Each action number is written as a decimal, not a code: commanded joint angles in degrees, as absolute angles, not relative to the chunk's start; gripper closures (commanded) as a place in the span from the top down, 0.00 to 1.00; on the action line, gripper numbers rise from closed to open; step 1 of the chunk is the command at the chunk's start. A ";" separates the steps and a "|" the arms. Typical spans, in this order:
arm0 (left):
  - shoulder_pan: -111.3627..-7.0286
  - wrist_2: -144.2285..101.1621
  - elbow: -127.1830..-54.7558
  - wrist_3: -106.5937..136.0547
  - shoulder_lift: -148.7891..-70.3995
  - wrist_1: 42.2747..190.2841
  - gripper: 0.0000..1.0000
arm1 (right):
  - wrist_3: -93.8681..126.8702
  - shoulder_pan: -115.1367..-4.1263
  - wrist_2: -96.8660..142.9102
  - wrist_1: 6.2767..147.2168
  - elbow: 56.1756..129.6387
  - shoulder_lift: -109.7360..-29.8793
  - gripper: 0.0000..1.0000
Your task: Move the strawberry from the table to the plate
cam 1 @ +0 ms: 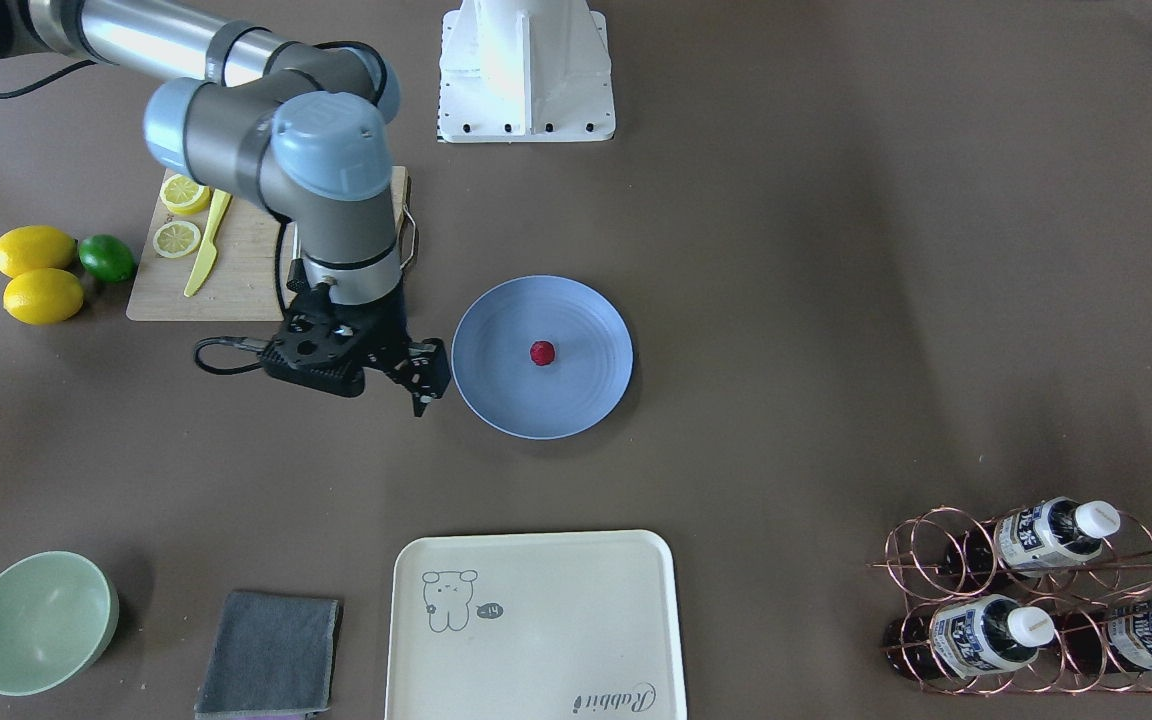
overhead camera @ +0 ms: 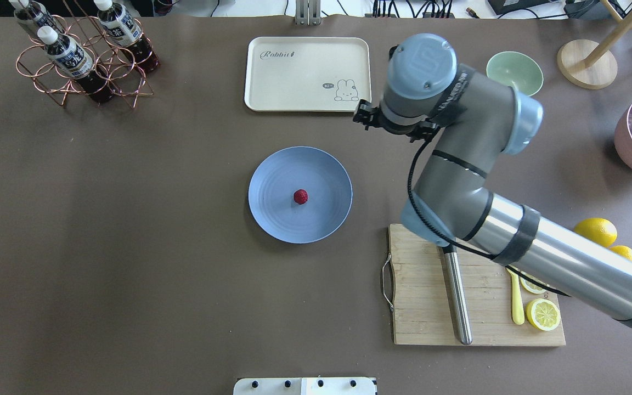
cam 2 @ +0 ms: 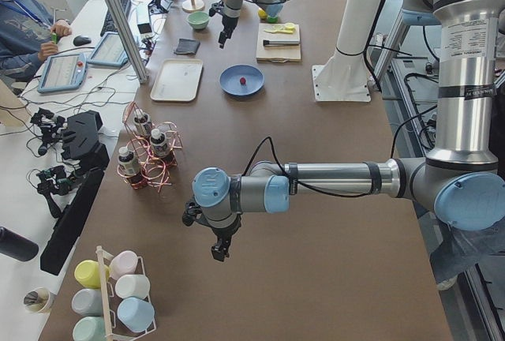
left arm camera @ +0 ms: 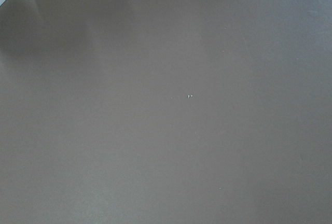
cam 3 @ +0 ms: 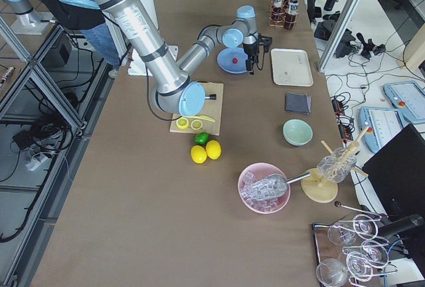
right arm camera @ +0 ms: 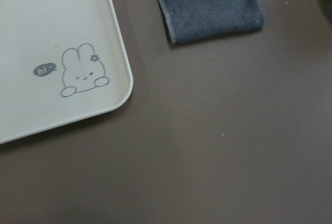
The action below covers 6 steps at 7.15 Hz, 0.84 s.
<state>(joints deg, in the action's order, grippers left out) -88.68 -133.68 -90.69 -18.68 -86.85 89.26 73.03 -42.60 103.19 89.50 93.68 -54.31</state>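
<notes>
Strawberry (cam 1: 542, 352), one, on one plate (cam 1: 504, 392), two whole lemons (cam 1: 33, 250), right tool (cam 1: 424, 393) spread untellable.

The table (cam 1: 836, 300) is matt brown-grey, faintly speckled up close. The plate (cam 1: 576, 400) looks like smooth plastic with a soft sheen, and the strawberry (cam 1: 542, 353) on it is bumpy. The cutting board (overhead camera: 425, 307) shows bare wood grain (a shiny metal rod (overhead camera: 457, 296) lies on it). The cloth (right arm camera: 207, 1) is grey napped fabric.
</notes>
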 commanded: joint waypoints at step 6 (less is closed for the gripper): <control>-88.68 -133.68 -90.79 -18.72 -86.84 89.47 0.98 | 3.70 -79.75 126.52 89.30 98.65 -85.42 0.99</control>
